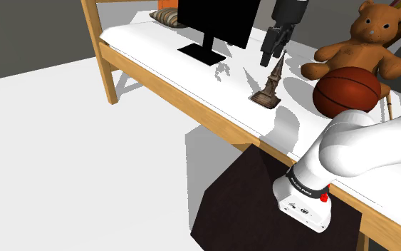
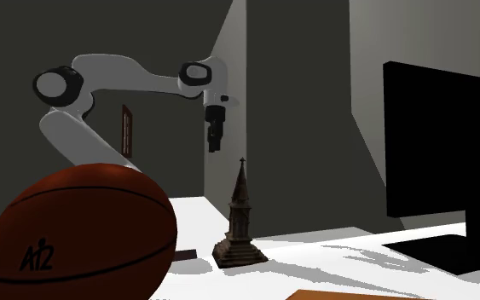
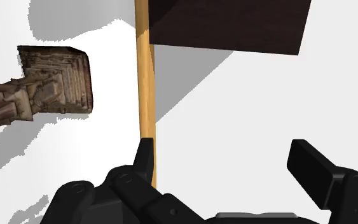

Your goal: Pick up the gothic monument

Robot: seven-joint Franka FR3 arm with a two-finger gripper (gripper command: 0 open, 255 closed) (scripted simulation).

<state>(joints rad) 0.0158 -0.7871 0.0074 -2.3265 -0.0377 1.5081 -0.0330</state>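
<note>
Shoulder view puts my gripper (image 1: pixel 271 55) in the air over the white surface (image 1: pixel 191 75), and the gothic monument (image 1: pixel 270 87) stands at about 6 o'clock from it, with its spire tip just under my fingertips. The basketball (image 1: pixel 347 91) lies at 3 o'clock from the monument and the monitor (image 1: pixel 216 21) at 10 o'clock. My fingers stand wide apart with nothing between them. The monument is upright on its square base, long axis vertical, so the spire points up toward me. From the second exterior view the gripper (image 2: pixel 215 141) hangs clear above, with the monument (image 2: pixel 240 223) at roughly 5 o'clock, apart from it. In the wrist view the monument (image 3: pixel 44 86) sits at about 10 o'clock from my gripper (image 3: pixel 225 159), beyond the wooden rail (image 3: pixel 145 76) and outside the finger gap. I judge I must shift that way to centre over it before descending.
</note>
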